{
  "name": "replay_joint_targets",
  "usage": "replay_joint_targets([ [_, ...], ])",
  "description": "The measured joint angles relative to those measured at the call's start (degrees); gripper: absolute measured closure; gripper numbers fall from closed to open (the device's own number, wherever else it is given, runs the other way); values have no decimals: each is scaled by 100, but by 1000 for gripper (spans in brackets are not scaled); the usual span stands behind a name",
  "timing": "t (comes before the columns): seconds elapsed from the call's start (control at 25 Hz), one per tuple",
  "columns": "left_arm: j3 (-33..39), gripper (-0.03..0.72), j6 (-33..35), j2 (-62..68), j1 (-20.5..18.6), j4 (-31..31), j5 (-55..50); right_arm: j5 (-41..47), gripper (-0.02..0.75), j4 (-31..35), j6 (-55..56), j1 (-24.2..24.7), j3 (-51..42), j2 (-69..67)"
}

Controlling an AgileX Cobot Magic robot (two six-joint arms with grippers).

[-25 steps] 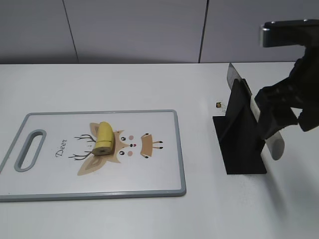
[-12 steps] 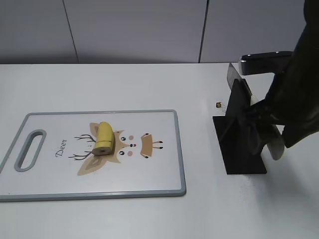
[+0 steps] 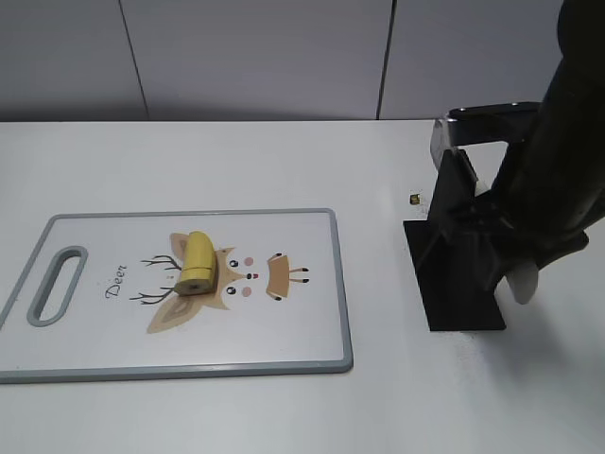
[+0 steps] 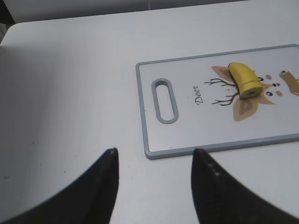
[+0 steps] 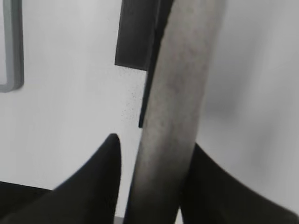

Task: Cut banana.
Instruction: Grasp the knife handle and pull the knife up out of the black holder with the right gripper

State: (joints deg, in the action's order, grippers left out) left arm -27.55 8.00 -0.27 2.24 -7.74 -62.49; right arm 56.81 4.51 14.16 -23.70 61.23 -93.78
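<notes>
A short yellow banana piece (image 3: 197, 263) lies on the deer-print cutting board (image 3: 336, 284), left of middle; it also shows in the left wrist view (image 4: 244, 78). A knife with a pale handle (image 3: 523, 279) rests in a black stand (image 3: 454, 284), blade end (image 3: 440, 142) pointing back. My right gripper (image 3: 501, 255) is down over the handle. In the right wrist view its fingers (image 5: 154, 142) straddle the handle (image 5: 180, 93); a gap shows at the left finger, but it is closing. My left gripper (image 4: 153, 151) is open and empty above bare table near the board's (image 4: 149, 116) handle end.
A small brown speck (image 3: 415, 199) lies on the table just left of the stand. The board's corner (image 5: 11, 46) and the stand's base (image 5: 135, 37) show in the right wrist view. A grey wall runs behind the white table.
My right arm has come down and left over the knife stand, bringing its fingers around the knife handle. The banana, board and knife have not moved.
</notes>
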Motion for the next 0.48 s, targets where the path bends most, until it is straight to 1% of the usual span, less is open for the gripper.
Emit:
replay_joint_targets([
  [0.04, 0, 198, 0, 0, 0, 0, 0, -11, 528, 5, 21, 0, 0, 0],
  [0.08, 0, 198, 0, 0, 0, 0, 0, -4, 557, -17, 73, 25, 0, -2],
  [0.48, 0, 198, 0, 0, 0, 3, 0, -11, 566, -17, 189, 41, 11, 23],
])
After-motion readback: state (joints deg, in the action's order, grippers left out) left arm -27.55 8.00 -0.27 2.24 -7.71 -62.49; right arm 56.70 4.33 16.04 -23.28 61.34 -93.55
